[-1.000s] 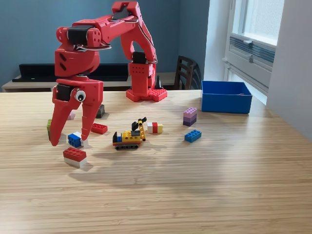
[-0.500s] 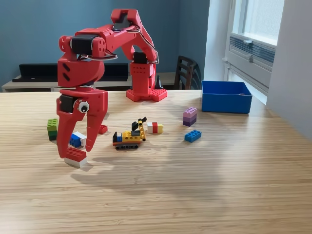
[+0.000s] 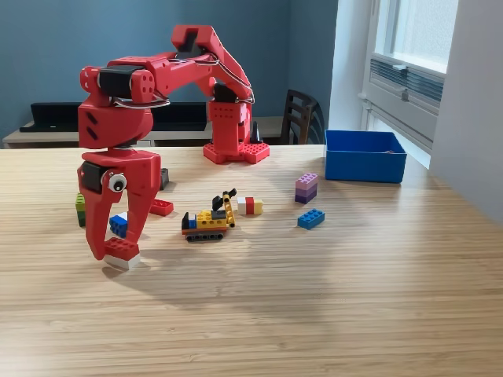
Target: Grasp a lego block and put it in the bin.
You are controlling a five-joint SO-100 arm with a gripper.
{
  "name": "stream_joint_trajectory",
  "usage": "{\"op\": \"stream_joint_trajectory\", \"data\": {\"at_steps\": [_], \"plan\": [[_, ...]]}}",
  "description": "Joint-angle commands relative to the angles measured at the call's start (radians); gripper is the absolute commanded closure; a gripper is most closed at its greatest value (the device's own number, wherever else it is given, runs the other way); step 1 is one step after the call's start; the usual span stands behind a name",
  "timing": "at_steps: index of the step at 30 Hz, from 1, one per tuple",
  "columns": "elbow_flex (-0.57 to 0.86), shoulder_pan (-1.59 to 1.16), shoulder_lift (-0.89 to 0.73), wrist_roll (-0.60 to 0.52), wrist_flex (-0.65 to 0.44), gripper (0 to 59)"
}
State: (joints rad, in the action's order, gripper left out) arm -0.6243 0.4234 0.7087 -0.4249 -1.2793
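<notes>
Red gripper [image 3: 115,250] at lower left has come down and we now see its jaws closing around the red-and-white block [image 3: 122,254], ready for lifting toward the bin [image 3: 364,166].

On the bench [image 3: 330,314], my end effector [image 3: 115,250] stands at the exterior view's left, over a two-layer block [image 3: 122,254]. A small toy vehicle [image 3: 208,221] lies to its right, with a stacked block [image 3: 306,188] further right. The bin [image 3: 364,155] sits far right, behind them, and my base [image 3: 234,151] stands at the back.
</notes>
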Motion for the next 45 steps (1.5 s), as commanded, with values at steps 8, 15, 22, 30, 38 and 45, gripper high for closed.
{"op": "stream_joint_trajectory", "data": {"at_steps": [8,15,22,30,38,45], "plan": [[0.067,0.025,0.032,-0.051,0.025,58.6],[0.066,0.023,0.034,-0.049,0.02,58.6],[-0.051,0.006,0.049,-0.018,-0.008,58.6],[-0.118,-0.035,0.117,0.025,-0.124,58.6],[-0.296,-0.112,0.463,0.06,-0.149,58.6],[-0.371,-0.247,0.704,0.086,-0.238,58.6]]}}
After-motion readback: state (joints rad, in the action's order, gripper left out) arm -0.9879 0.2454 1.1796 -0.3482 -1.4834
